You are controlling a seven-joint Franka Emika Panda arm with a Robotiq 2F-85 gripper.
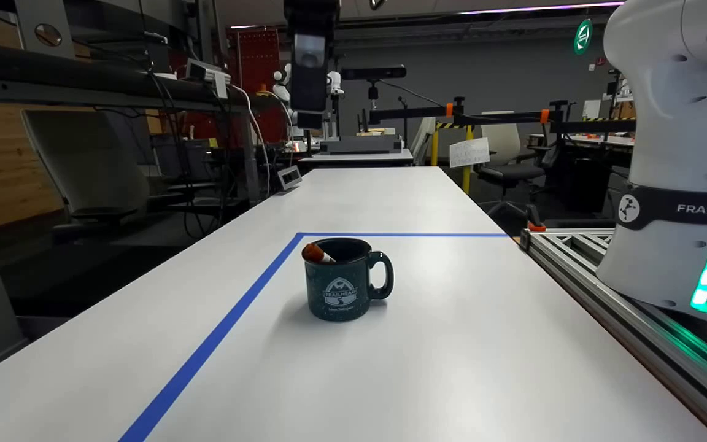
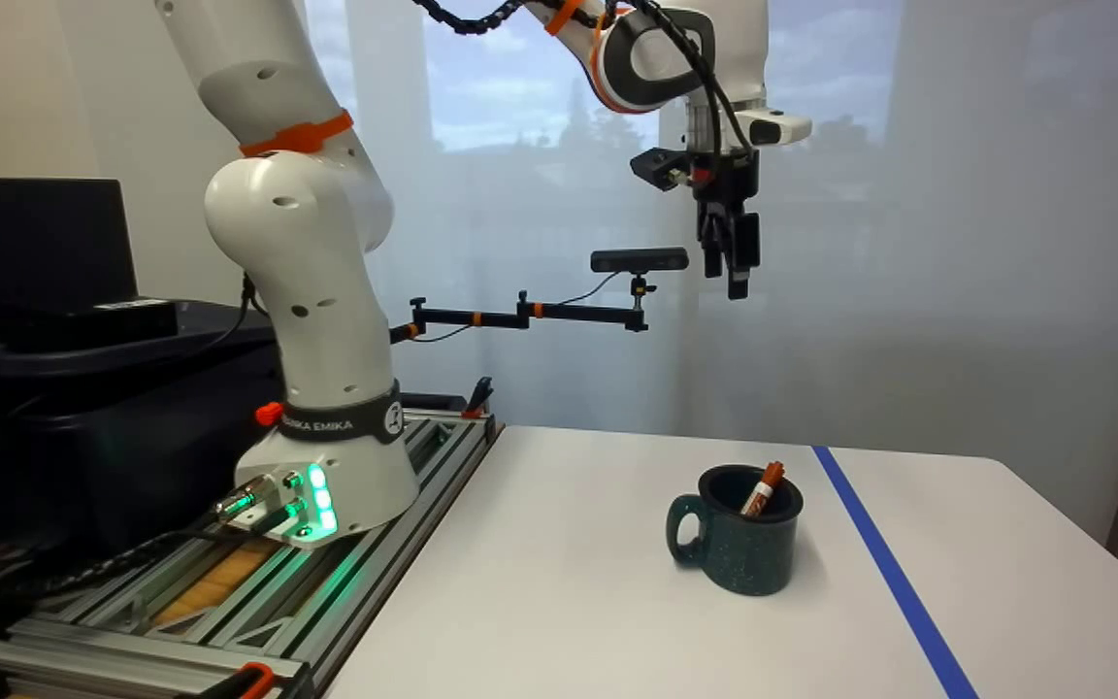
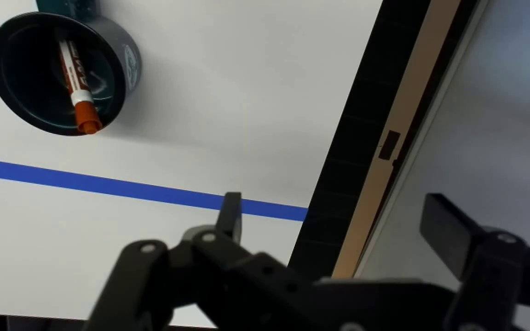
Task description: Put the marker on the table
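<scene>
The marker (image 1: 318, 253) has an orange-brown cap and a white band. It leans inside a dark green mug (image 1: 338, 291), its cap end resting at the rim; its lower end is inside the mug. The marker (image 2: 764, 488) and mug (image 2: 751, 558) also show in an exterior view, the mug upright on the white table (image 2: 559, 592). In the wrist view, the marker (image 3: 78, 85) and mug (image 3: 129, 57) are at the upper left. My gripper (image 3: 334, 202) is open and empty, high above the table and away from the mug; it also shows in an exterior view (image 2: 726, 277).
Blue tape (image 1: 218, 334) runs along the table close to the mug. The mug handle (image 2: 683, 532) faces the robot base side. The arm's base stands on a metal rail frame (image 1: 617, 325) at the table's edge. A camera (image 2: 639, 260) on a black boom stands beyond the table.
</scene>
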